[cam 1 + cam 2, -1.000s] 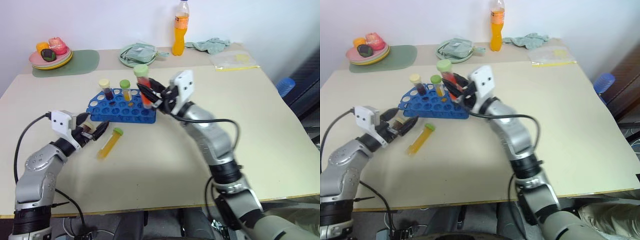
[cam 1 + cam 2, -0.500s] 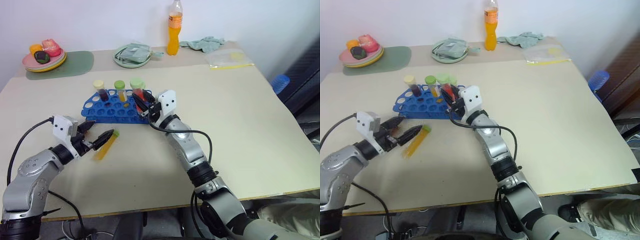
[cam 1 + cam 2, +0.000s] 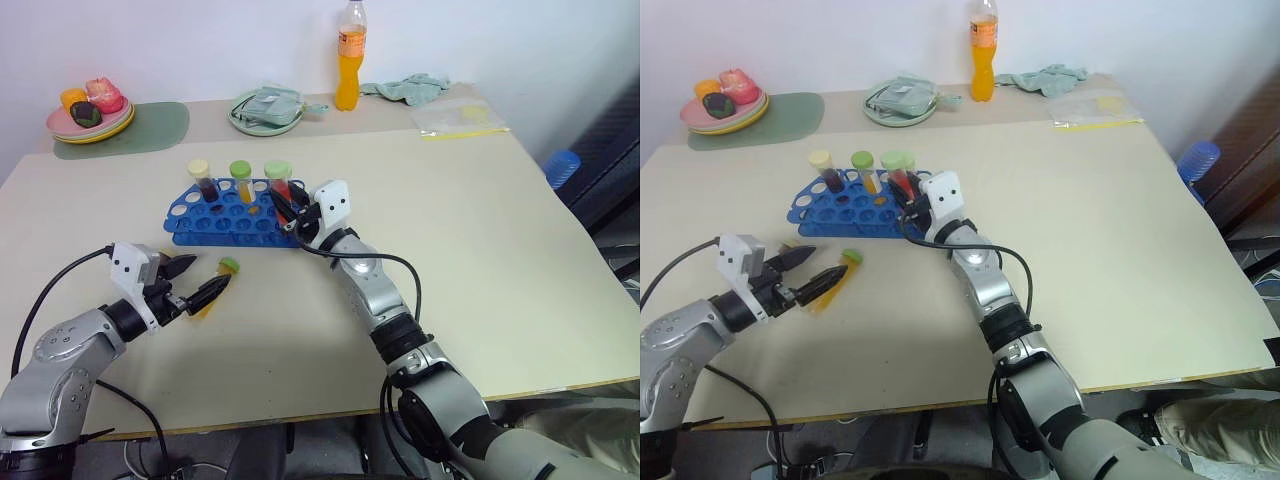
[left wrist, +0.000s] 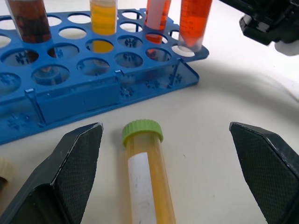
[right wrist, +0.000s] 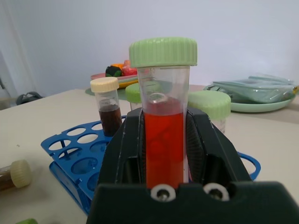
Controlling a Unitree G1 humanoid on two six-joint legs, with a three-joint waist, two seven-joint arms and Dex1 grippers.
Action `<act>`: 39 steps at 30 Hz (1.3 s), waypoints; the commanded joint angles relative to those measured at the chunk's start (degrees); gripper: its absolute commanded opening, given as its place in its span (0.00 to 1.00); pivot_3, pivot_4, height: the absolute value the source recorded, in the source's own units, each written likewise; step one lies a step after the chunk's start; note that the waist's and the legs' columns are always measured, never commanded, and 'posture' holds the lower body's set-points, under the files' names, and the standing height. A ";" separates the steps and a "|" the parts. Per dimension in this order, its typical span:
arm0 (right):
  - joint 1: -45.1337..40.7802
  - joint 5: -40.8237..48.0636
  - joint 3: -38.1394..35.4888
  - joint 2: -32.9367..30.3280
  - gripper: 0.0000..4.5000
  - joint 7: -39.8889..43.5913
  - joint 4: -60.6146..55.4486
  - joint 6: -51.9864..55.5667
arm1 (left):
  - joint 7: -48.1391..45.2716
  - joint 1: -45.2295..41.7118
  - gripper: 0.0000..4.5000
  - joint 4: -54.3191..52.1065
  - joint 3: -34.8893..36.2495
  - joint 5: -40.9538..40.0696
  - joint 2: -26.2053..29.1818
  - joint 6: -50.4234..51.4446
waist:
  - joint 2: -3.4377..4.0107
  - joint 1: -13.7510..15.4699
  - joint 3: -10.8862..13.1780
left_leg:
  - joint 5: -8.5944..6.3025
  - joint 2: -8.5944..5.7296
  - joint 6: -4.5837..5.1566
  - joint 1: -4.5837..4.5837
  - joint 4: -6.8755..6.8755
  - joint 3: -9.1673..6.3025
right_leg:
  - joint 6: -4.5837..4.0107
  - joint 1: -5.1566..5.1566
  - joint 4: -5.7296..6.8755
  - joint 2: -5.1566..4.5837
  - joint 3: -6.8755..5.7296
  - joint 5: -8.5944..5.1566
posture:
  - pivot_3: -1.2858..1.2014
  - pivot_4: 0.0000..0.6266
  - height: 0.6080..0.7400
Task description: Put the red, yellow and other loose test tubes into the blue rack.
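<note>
The blue rack (image 3: 232, 214) stands mid-table with a dark tube (image 3: 201, 180), a yellow tube (image 3: 241, 181) and a thin red tube (image 4: 156, 18) upright in it. My right gripper (image 3: 287, 204) is shut on a red tube with a green cap (image 5: 163, 140). That tube's lower end is just above the rack's corner hole nearest the gripper. A loose yellow tube with a green cap (image 4: 147, 182) lies on the table in front of the rack. My left gripper (image 4: 164, 127) is open, one finger on each side of it, not touching. A brown tube with a cream cap (image 5: 13, 176) also lies on the table.
At the table's far side stand an orange drink bottle (image 3: 350, 60), a green plate with a packet (image 3: 264, 110), a plate of fruit (image 3: 88, 108) on a green mat, a cloth (image 3: 415, 88) and a plastic bag (image 3: 464, 118). A blue object (image 3: 564, 166) sits beyond the right edge.
My right gripper has brought the red tube down from above the rack to just over a corner hole. My left gripper has drawn back slightly and stays open by the yellow tube. The camera has shifted.
</note>
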 commanded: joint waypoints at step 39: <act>11.11 9.02 -2.64 -20.45 0.99 15.87 -38.45 18.60 | 20.84 -28.21 1.00 -5.43 -5.72 -5.25 15.34 61.20 | -0.01 -0.24 0.02 | 0.00 -0.06 0.00 0.03 0.07 0.07 | 0.02 0.09 0.09 0.11 -0.05 -0.01 | 0.52 0.24 1.00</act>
